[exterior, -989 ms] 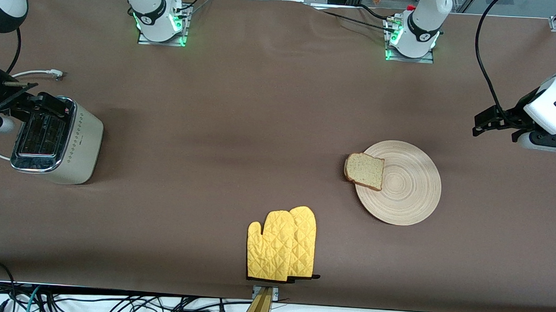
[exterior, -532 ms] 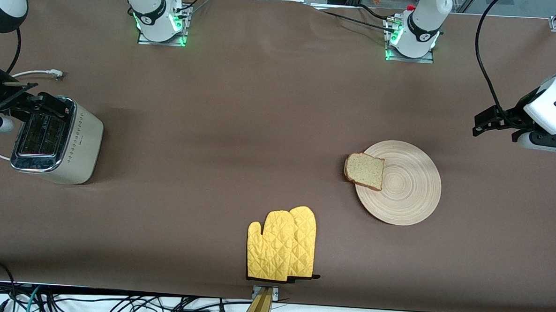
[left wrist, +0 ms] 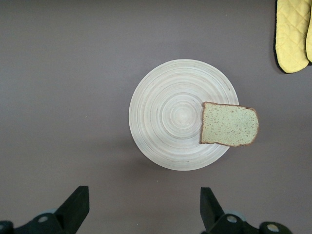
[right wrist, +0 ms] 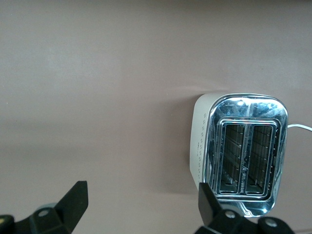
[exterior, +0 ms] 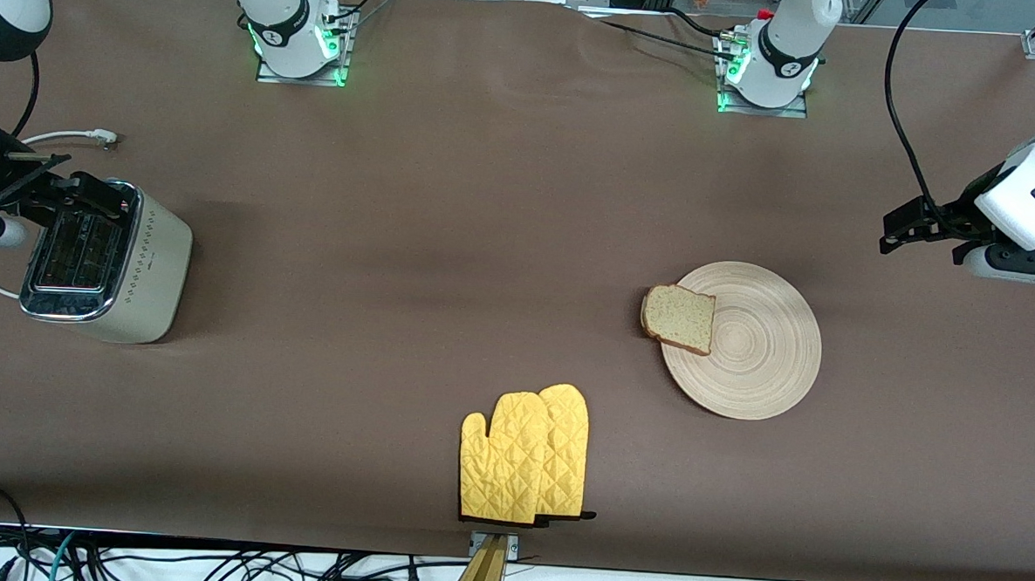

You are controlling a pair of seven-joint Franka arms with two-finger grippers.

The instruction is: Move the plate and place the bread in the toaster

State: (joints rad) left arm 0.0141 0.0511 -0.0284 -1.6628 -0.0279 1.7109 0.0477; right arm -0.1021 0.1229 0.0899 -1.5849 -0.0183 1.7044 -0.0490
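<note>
The pale wood plate lies on the brown table toward the left arm's end. The bread lies flat on the plate's rim, overhanging it toward the right arm's end. The left wrist view shows the plate and the bread. My left gripper is open and empty over bare table beside the plate. The cream toaster stands at the right arm's end, its slots empty. My right gripper is open and empty over the toaster's edge.
A pair of yellow oven mitts lies near the table's front edge, midway along it, and also shows in the left wrist view. A white cable with a plug lies by the toaster.
</note>
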